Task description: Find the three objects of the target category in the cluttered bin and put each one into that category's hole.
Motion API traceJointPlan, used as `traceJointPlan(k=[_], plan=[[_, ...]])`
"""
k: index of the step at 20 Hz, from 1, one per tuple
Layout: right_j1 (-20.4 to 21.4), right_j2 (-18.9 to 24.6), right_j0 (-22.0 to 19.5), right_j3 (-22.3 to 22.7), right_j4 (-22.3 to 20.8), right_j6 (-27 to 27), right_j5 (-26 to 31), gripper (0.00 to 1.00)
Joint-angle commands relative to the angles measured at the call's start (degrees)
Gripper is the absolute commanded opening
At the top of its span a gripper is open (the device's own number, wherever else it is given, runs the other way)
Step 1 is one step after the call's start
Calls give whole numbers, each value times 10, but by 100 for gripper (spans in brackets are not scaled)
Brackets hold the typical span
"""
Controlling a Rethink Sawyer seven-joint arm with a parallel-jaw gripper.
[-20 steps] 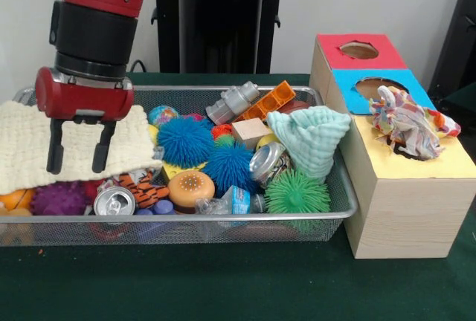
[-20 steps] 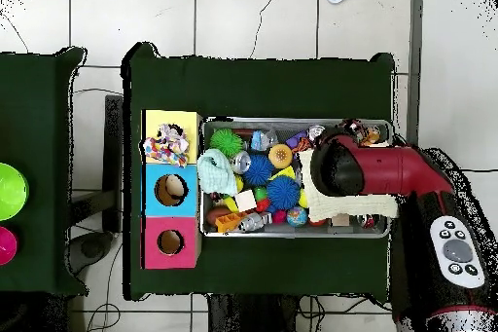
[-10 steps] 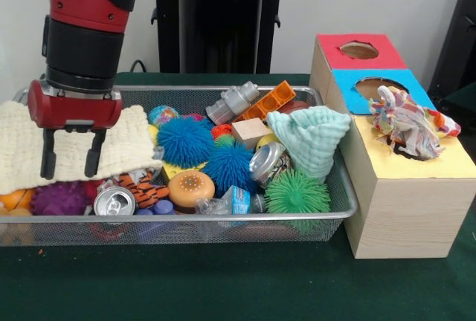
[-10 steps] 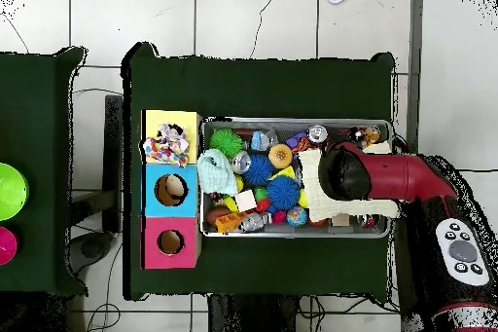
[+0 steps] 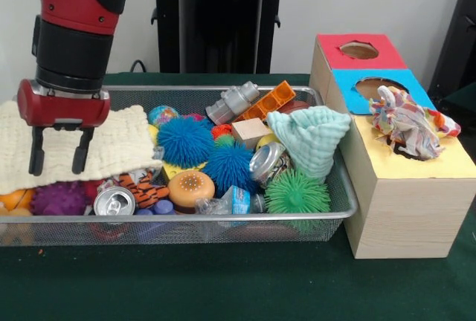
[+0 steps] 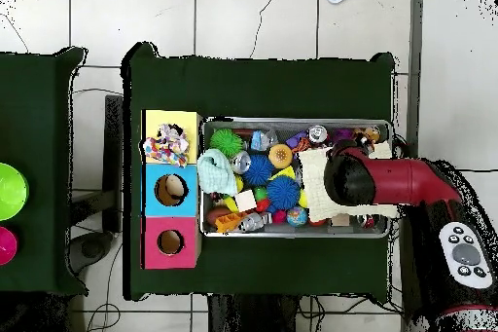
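Frontally, the gripper hangs with its fingers spread and empty over the cream waffle cloth at the bin's left end, while a bundle of printed cloths sits on the yellow hole of the wooden box. Overhead, the arm covers the bin's right end, and the printed cloths lie at the box's yellow end; the gripper itself is hidden beneath the arm.

I can't read any text, label, brand or number from here. The small packet at the front of the wire tray has blue print on it, but too blurred for me to make out.
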State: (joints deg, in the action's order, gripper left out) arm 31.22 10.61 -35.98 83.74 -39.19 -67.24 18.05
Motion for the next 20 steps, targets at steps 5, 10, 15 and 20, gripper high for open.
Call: traceJointPlan(k=[5,10,15,20], plan=[[-25,-43,19,21,-52,-18,38,100],[-50,-77,45,5,-66,-22,59,100],[-83,-101,56,-8,-55,-48,53,100],[-111,-116,59,-11,-34,-71,49,100]])
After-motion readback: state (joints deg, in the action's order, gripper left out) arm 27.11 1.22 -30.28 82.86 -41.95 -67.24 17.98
